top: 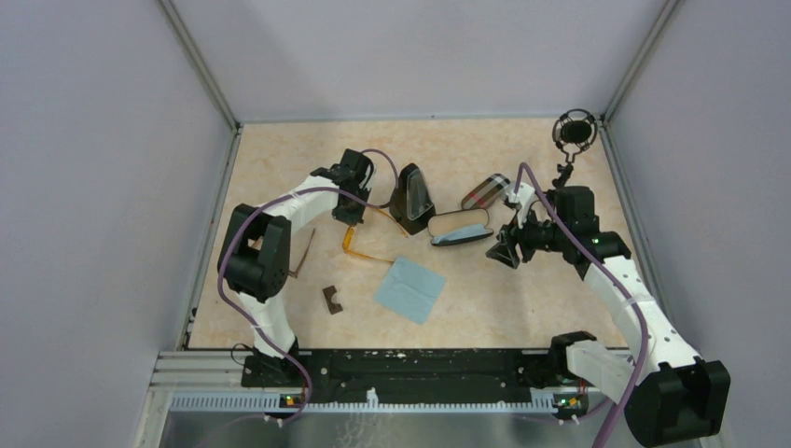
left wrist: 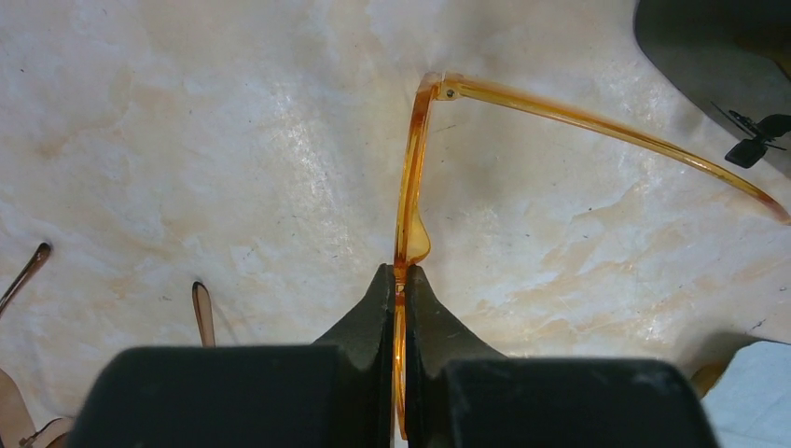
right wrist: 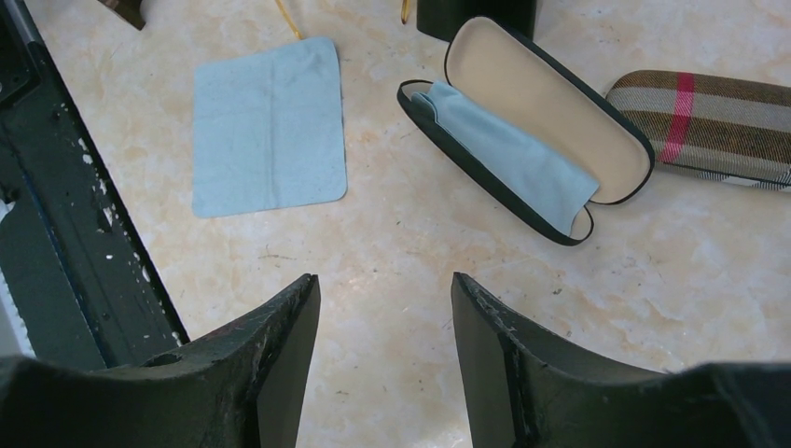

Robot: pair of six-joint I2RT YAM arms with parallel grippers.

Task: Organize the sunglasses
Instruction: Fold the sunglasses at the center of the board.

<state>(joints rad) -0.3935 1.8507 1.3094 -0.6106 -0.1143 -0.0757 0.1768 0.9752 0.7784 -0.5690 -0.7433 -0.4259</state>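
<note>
The amber-orange sunglasses [left wrist: 411,168] lie open on the table, with one long temple [left wrist: 606,121] reaching right. My left gripper [left wrist: 399,276] is shut on their front frame, edge-on between the jaws. In the top view the left gripper [top: 349,222] stands over the amber pair [top: 362,253], left of the black triangular case [top: 412,198]. The brown thin-framed pair [top: 304,252] lies further left, its temple tips [left wrist: 202,313] showing in the left wrist view. My right gripper [right wrist: 384,289] is open and empty above bare table, near the open case; it also shows in the top view [top: 505,250].
An open black hard case [right wrist: 550,103] with a blue cloth inside lies beside the plaid cylindrical case [right wrist: 709,126]. A flat blue cloth [right wrist: 269,126] lies toward the near edge. A small dark brown piece [top: 331,299] sits left of that cloth [top: 409,289]. Walls enclose the table.
</note>
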